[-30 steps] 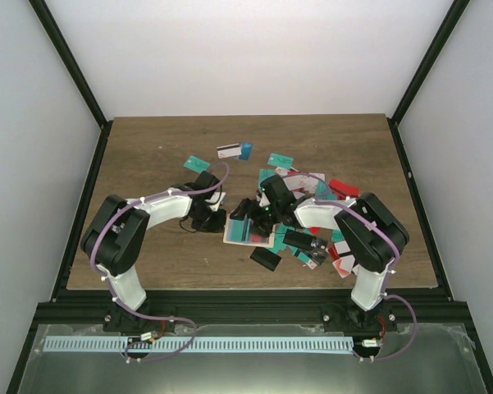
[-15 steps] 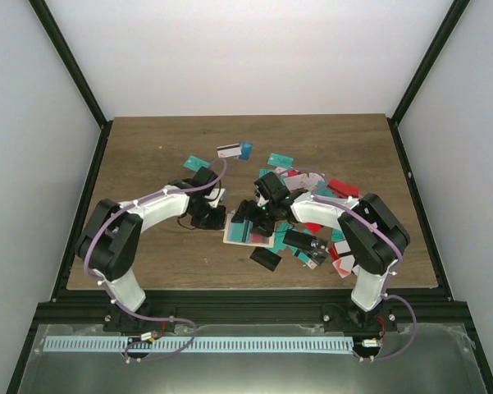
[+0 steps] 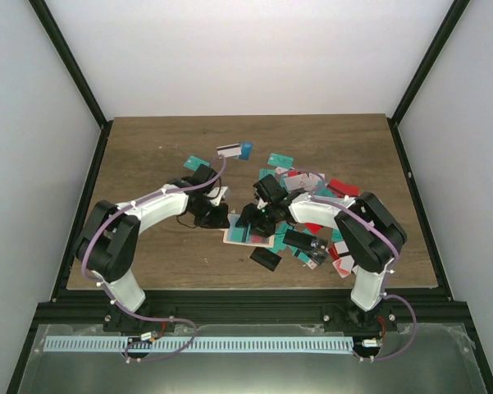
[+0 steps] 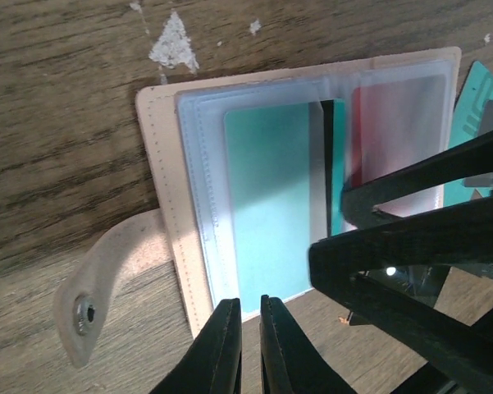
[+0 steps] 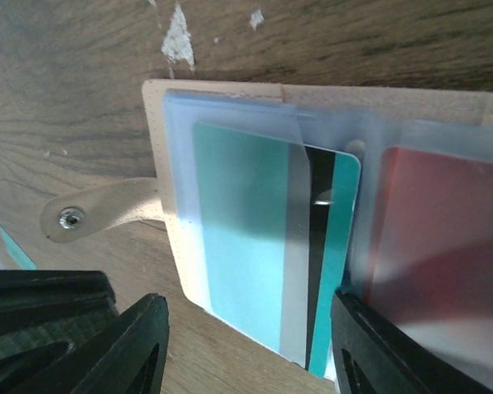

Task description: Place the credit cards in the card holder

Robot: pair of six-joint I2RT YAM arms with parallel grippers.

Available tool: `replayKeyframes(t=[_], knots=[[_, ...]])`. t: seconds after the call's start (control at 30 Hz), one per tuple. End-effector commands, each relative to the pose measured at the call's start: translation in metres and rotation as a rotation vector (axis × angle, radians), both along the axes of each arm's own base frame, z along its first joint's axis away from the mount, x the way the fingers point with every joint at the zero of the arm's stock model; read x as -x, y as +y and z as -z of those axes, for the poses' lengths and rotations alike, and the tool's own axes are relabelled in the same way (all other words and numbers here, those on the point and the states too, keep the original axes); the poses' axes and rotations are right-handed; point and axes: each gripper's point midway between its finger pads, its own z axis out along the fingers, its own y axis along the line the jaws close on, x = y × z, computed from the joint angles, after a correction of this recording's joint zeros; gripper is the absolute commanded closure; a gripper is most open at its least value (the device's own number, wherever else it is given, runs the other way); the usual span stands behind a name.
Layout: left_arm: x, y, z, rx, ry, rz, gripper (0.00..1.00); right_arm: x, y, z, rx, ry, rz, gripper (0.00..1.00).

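Note:
The tan card holder lies open on the table, its snap tab pointing left. A teal credit card with a dark stripe sits in its left clear sleeve, and a red card in the right sleeve. The holder also fills the left wrist view. My left gripper is shut and empty, its tips at the holder's near edge. My right gripper is half open, its jaws straddling the teal card's near end. Its black fingers cross the left wrist view.
Several loose credit cards lie scattered to the right of and behind the holder: a white and blue pair, a teal one, a red one, a black one. Bare wood is at the left.
My left gripper has risen a little by the holder's left edge. My right gripper has partly closed over the holder. The holder has stayed in place.

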Motion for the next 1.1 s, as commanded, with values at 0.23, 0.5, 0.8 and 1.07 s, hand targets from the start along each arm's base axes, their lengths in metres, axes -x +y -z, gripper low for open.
replayKeyframes(t=[0.23,0.5,0.8,1.07], knots=[[0.002,-0.013,0.004,0.066,0.026,0.029,0.80,0.005,0.004,0.021,0.038,0.016,-0.032,0.50],[0.000,-0.012,0.013,0.049,0.029,0.027,0.64,0.010,-0.001,0.026,0.049,0.026,-0.030,0.55],[0.006,-0.014,0.021,0.067,0.059,0.031,0.58,0.012,-0.003,0.030,0.054,0.035,-0.023,0.60],[0.009,-0.016,0.027,0.082,0.084,0.030,0.59,0.015,-0.006,0.033,0.057,0.043,-0.017,0.64]])
